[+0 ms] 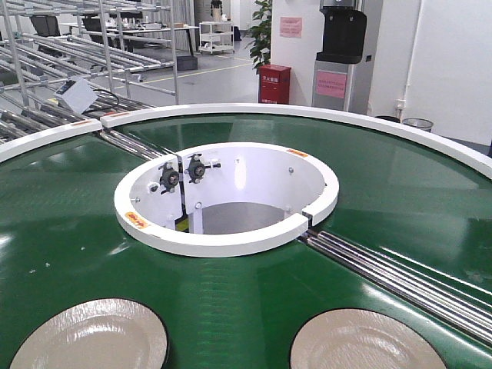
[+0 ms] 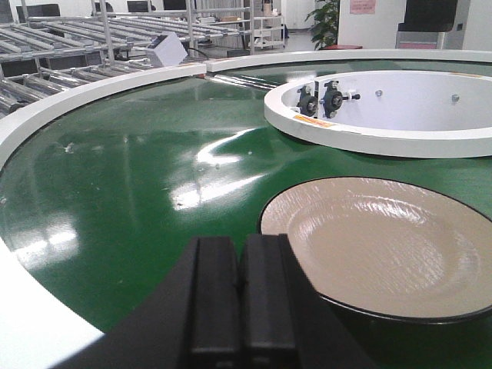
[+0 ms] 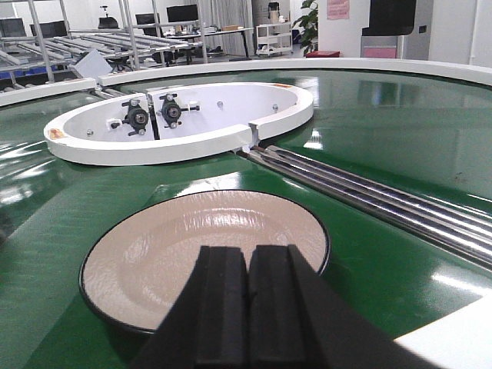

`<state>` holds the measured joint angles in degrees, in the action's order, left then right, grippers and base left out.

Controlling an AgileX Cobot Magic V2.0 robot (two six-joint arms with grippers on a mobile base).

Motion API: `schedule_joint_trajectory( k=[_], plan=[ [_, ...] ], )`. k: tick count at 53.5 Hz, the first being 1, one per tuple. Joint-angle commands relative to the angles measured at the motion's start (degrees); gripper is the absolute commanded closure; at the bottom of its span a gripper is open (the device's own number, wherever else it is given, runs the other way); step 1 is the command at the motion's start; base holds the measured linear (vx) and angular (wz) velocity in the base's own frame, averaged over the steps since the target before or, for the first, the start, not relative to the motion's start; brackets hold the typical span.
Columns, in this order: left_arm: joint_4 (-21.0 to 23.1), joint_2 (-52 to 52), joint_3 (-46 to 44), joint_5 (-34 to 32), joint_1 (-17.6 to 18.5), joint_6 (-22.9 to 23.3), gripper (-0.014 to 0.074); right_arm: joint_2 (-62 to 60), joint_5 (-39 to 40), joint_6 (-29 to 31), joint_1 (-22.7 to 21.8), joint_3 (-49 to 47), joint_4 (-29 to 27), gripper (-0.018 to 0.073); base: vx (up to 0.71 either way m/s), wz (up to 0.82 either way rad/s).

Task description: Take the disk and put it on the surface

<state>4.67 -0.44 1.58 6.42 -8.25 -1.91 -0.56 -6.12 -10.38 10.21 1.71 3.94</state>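
Note:
Two beige disks with dark rims lie on the green belt (image 1: 61,223): the left disk (image 1: 92,338) (image 2: 384,242) and the right disk (image 1: 365,342) (image 3: 192,250). My left gripper (image 2: 242,261) is shut with nothing between its fingers, hovering just left of the left disk's near edge. My right gripper (image 3: 247,269) is also shut and empty, poised over the near part of the right disk. Neither gripper shows in the front view. The dark metal tabletop with tape lines is out of view.
A white ring wall (image 1: 227,242) surrounds the belt's central opening, with black fittings (image 1: 181,173) inside. Steel rollers (image 1: 407,269) cross the belt at right. A white outer rim (image 2: 31,323) borders the belt. Racks (image 1: 69,46) stand behind.

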Motion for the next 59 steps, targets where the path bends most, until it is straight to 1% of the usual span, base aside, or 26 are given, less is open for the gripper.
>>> schedule_joint_trajectory(
  k=[1, 32, 36, 40, 45, 47, 48, 51, 54, 59],
  plan=[
    [-0.04, -0.43, 0.57, -4.71, 0.30, 0.06, 0.0598, -0.66, 4.80, 0.20, -0.18, 1.10, 0.33, 0.0566, 0.00, 0.00],
    [-0.04, -0.43, 0.57, -4.96, 0.34, 0.06, 0.0598, -0.66, 4.99, 0.20, -0.18, 1.10, 0.33, 0.0566, 0.00, 0.00],
    [0.48, -0.43, 0.57, -7.97, 0.34, 0.81, 0.0598, -0.66, 5.26, 0.20, -0.18, 1.10, 0.33, 0.0566, 0.00, 0.00],
    [0.42, -0.43, 0.38, -13.12, 0.34, 1.10, 0.0598, -0.66, 8.28, 0.15, -0.18, 1.03, 0.33, 0.0566, 0.00, 0.00],
    [0.42, -0.43, -1.05, -23.66, 0.34, 1.91, 0.0598, -0.66, 14.56, 0.15, -0.18, 0.70, 0.17, 0.0566, 0.00, 0.00],
    [0.36, -0.43, -2.22, -25.95, 0.34, 3.08, 0.0598, -0.66, 16.48, 0.15, -0.18, -0.08, 0.17, 0.0566, 0.00, 0.00],
    [0.35, -0.43, -3.32, -25.95, 0.34, 3.48, 0.0598, -0.66, 17.35, 0.15, -0.18, -0.50, 0.17, 0.0566, 0.00, 0.00],
    [-0.22, -0.19, -8.23, -22.39, 0.34, 3.40, 0.0598, -0.66, 18.37, 0.07, -0.18, -3.68, 0.05, 0.0566, 0.00, 0.00],
    [-2.01, 1.33, -14.06, -16.26, 0.34, 1.91, 0.0598, -0.42, 17.75, 0.07, -0.18, -8.51, -0.09, 0.0566, 0.00, 0.00],
    [-4.67, 7.04, -24.94, -10.65, 0.34, -0.15, 0.0598, 1.79, 15.80, 0.34, -0.18, -16.81, -0.09, 0.0566, 0.00, 0.00]
  ],
)
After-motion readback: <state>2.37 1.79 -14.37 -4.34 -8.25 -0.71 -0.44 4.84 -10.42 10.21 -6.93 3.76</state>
